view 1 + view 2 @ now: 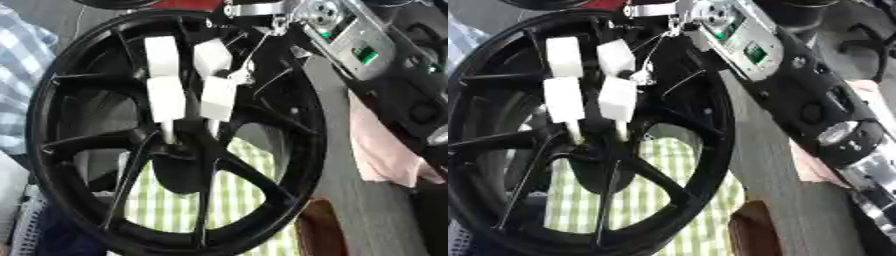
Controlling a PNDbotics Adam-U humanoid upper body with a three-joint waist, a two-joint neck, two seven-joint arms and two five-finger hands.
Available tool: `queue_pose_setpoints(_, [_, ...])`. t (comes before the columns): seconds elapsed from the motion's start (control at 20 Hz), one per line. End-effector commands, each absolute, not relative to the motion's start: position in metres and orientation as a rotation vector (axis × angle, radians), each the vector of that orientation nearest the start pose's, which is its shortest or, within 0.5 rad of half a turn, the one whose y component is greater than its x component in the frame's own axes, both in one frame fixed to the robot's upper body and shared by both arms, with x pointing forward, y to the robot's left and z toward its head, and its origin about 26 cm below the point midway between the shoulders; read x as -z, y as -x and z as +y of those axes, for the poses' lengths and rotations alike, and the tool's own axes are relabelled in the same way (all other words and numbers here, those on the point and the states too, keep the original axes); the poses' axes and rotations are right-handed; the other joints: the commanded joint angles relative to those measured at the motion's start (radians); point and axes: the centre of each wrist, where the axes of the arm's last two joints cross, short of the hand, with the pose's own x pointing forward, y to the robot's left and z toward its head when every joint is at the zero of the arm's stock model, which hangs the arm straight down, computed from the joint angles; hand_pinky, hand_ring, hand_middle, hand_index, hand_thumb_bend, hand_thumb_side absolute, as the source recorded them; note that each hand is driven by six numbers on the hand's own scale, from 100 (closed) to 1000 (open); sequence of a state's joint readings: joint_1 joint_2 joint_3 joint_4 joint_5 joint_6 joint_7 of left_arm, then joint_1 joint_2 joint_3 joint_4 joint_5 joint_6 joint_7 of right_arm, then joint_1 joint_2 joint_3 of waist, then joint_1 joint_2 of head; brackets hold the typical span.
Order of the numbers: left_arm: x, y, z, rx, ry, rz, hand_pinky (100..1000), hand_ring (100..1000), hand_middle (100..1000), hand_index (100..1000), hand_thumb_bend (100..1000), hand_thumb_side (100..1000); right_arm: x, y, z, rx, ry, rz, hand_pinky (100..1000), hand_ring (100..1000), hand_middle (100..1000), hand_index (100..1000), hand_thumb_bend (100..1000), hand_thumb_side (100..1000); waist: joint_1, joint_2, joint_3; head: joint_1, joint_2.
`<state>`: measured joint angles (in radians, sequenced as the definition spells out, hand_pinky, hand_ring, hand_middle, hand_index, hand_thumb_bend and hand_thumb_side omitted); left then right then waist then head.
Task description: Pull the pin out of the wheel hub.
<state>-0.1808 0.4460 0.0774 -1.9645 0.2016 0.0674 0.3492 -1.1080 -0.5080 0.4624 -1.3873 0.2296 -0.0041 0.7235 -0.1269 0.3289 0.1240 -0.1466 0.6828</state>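
Our right hand (188,82), white-padded fingers held apart, reaches the black wheel's (52,90) hub (179,150); we should pinch the pin squarely, then pull straight.

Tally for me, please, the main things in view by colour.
Black: 2, the wheel and the right arm
White: 1, the right hand reaching down to the hub
Green-checked: 1, the cloth
Pink: 1, another cloth
Total: 5
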Motion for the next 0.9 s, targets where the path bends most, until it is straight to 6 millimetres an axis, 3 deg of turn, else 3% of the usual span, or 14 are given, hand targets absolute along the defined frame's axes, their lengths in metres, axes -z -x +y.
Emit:
queue_pose_setpoints(0.05, [-0.186,-0.289,0.311,-0.077,-0.349,-2.124,718,644,625,781,100,777,-0.332,-0.411,-0.156,-1.807,0.238,-1.731,873,709,540,666,134,164,0.006,-0.016,0.001,-0.004,-0.009])
queue_pose_setpoints(0.15, [-0.186,-0.289,0.311,-0.078,-0.349,-2.124,718,644,625,781,100,778,-0.334,-0.409,-0.155,-1.781,0.207,-1.749,876,705,526,653,100,175,0.006,-0.016,0.001,-0.004,-0.007])
queue_pose_setpoints(0.65, [-0.186,-0.288,0.314,-0.08,-0.362,-2.122,718,643,626,781,100,774,-0.366,-0.39,-0.161,-1.693,0.07,-1.815,876,685,463,582,100,148,0.007,-0.026,-0.007,-0.005,0.006])
queue_pose_setpoints(0.9, [-0.184,-0.287,0.317,-0.084,-0.377,-2.116,719,642,625,781,100,771,-0.392,-0.378,-0.181,-1.634,0.078,-1.851,880,684,461,581,100,147,0.01,-0.035,-0.02,-0.007,0.02])
